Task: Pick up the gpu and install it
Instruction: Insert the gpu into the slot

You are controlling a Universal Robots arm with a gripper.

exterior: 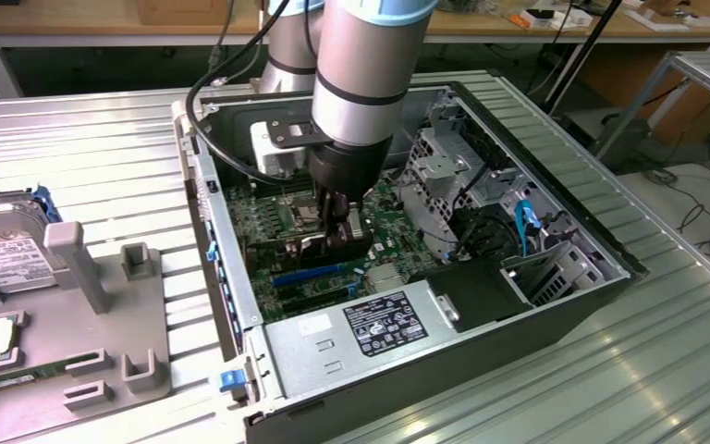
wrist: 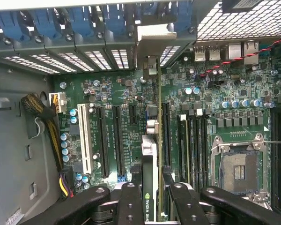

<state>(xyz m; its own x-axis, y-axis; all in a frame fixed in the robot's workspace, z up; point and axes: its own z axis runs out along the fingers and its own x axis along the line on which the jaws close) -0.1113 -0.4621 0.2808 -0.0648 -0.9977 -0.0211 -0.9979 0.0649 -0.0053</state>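
- Centre of the exterior view, inside the computer case (exterior: 577, 231): gripper (exterior: 336, 239) opening around the gpu (wrist: 149, 157).
- Card is edge-on between the fingers, directly below the wrist.
- Its long axis runs along a black motherboard slot (wrist: 166, 136), just beside it; whether it's seated, I can't tell.

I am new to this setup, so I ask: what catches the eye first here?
The big grey arm reaches into the open computer case in the middle of the exterior view. Its gripper is opening around the graphics card, edge-on over the long slots of the green board.
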